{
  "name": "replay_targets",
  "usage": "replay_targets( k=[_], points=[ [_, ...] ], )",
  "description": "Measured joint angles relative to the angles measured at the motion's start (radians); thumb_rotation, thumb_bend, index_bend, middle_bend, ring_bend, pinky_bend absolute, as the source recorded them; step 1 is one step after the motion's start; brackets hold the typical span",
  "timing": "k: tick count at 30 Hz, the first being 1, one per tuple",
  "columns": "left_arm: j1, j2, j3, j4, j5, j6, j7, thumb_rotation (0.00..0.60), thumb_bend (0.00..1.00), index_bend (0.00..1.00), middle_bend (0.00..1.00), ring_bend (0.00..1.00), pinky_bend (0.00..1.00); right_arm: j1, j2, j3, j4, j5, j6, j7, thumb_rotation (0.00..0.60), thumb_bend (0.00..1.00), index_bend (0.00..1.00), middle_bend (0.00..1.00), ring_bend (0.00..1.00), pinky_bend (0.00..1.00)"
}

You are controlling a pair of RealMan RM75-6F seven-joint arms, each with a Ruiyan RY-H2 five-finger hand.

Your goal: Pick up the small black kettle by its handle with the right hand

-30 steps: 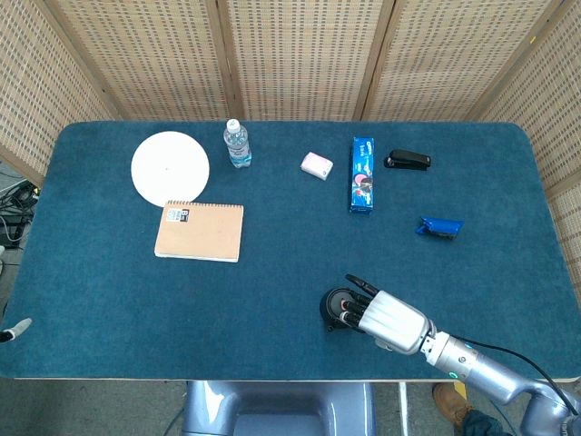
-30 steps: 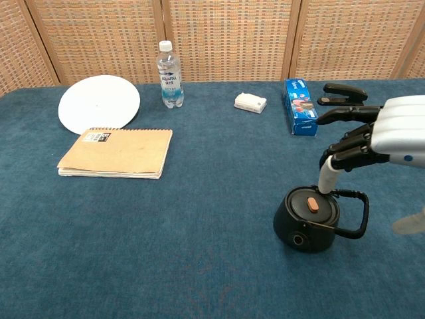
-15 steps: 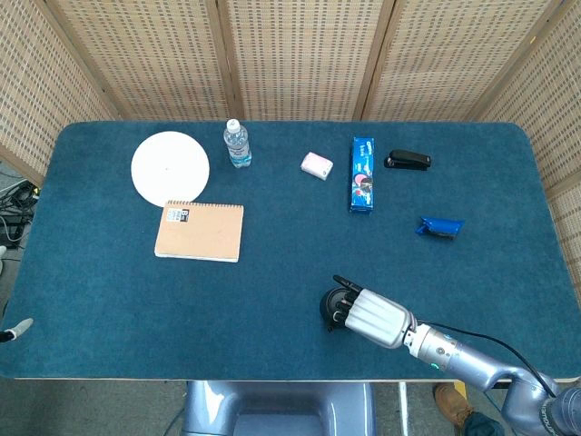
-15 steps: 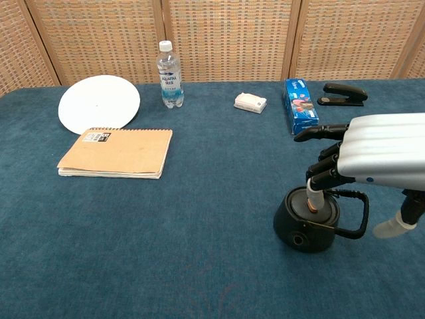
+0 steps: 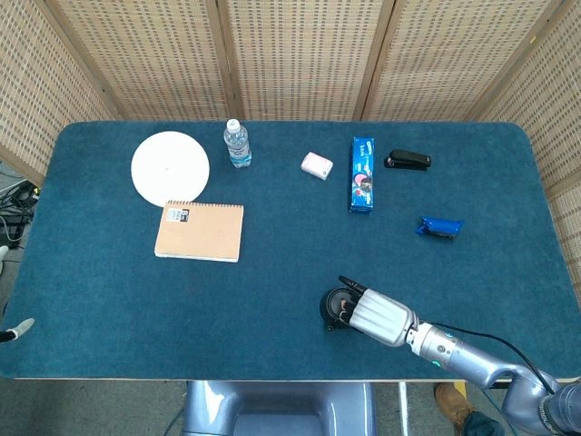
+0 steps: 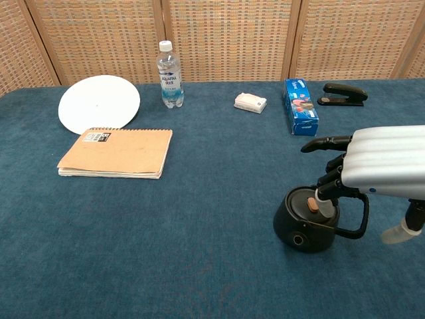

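Observation:
The small black kettle (image 6: 307, 224) stands upright on the blue table, with an orange knob on its lid and its loop handle (image 6: 359, 218) pointing right. From above in the head view the kettle (image 5: 338, 309) is half hidden by my right hand (image 5: 379, 318). In the chest view my right hand (image 6: 382, 161) hovers over the handle side. Its fingers (image 6: 330, 188) curl down onto the lid's edge beside the handle's top, and the thumb hangs down to the right of the handle. The handle is not enclosed. Only a small grey tip (image 5: 16, 329), perhaps of my left hand, shows at the lower left edge.
At the back stand a white plate (image 6: 99, 102), a water bottle (image 6: 169, 74), a small white packet (image 6: 250, 102), a blue box (image 6: 300, 106) and a black stapler (image 6: 342, 94). A brown notebook (image 6: 116, 152) lies to the left. A blue object (image 5: 439, 227) lies to the right.
My right hand has sunk lower and drawn slightly right, its fingers coming down from above the lid to the handle's top. The kettle has not moved.

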Motion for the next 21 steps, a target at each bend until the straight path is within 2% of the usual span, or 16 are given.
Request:
replay_targets(
  k=[21],
  points=[
    [-0.001,0.000,0.000,0.001,0.000,0.000,-0.002,0.600,0.00,0.00,0.00,0.00,0.00,0.028,-0.016,-0.039,0.027,-0.027,-0.037,-0.107,0.600,0.00,0.48,0.54,0.48,0.00]
  ],
)
